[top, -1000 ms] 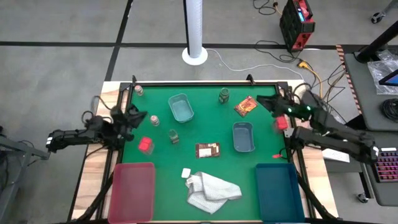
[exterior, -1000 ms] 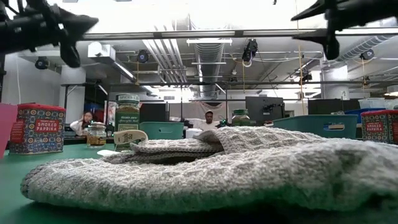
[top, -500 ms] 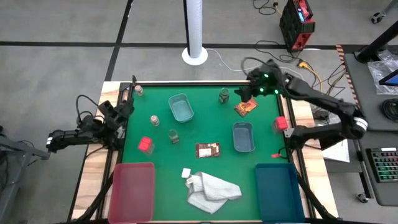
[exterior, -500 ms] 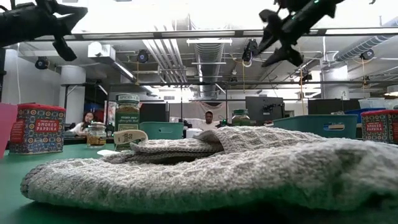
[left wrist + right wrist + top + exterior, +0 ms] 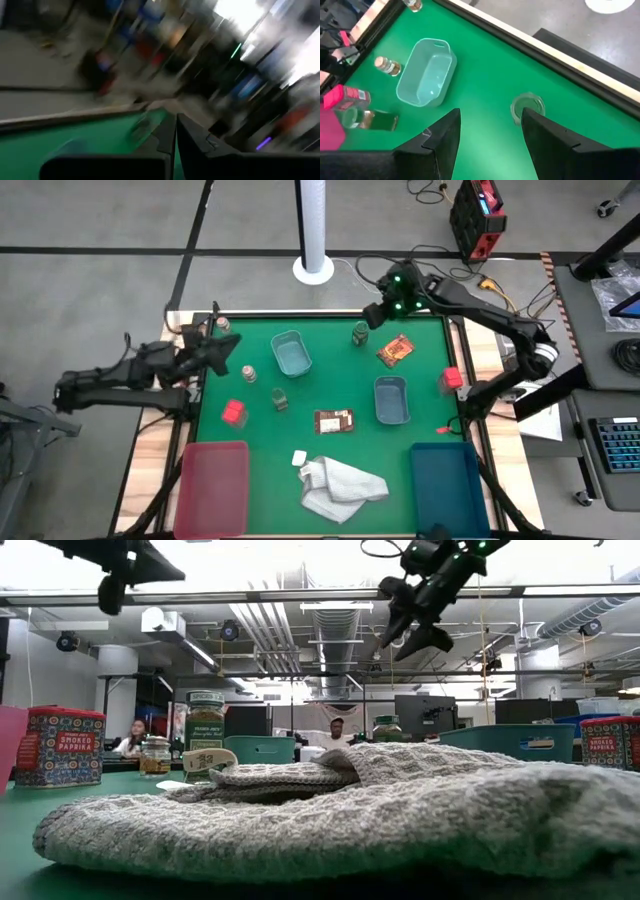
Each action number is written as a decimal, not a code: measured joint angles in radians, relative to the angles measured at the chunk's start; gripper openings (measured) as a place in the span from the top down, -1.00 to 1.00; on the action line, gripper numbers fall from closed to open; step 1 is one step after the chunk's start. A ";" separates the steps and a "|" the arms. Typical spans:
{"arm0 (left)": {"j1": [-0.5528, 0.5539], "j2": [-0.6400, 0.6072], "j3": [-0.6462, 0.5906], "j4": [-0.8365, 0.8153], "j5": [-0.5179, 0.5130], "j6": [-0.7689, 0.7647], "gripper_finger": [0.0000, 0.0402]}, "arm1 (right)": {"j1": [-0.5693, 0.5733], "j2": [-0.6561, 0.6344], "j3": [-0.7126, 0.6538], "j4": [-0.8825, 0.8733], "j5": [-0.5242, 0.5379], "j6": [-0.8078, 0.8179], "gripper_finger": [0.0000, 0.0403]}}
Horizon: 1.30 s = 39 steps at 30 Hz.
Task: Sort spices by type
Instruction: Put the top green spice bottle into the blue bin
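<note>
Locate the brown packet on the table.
In the high view the brown packet lies flat near the mat's middle, left of the right-hand tray and just behind the white cloth.

Mat [image 5: 330,385]: green, covers the tabletop inside a dark frame.
Small trays: two, pale blue-green; one [image 5: 291,352] toward the far left, one [image 5: 391,399] right of centre, well apart.
Red bin [image 5: 212,486]: near left corner.
Blue bin [image 5: 449,486]: near right corner.
Cloth [image 5: 341,488]: white, crumpled, near edge between the bins; fills the low view's foreground.
White post [image 5: 313,225]: on the floor beyond the table.
Background: two people seated in the room behind.
</note>
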 joint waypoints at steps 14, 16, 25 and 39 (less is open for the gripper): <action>0.055 0.283 0.346 -0.470 0.275 0.214 1.00 | -0.005 0.208 0.161 -0.060 -0.009 -0.015 0.01; 0.082 0.294 0.343 -0.473 0.336 0.218 1.00 | -0.005 0.227 0.178 -0.082 -0.010 -0.015 0.01; 0.227 0.353 0.338 -0.445 0.518 0.280 1.00 | -0.024 0.283 0.292 -0.288 0.049 -0.027 0.01; 0.336 0.481 0.338 -0.290 0.583 0.428 1.00 | -0.037 0.341 0.294 -0.347 0.079 0.048 0.01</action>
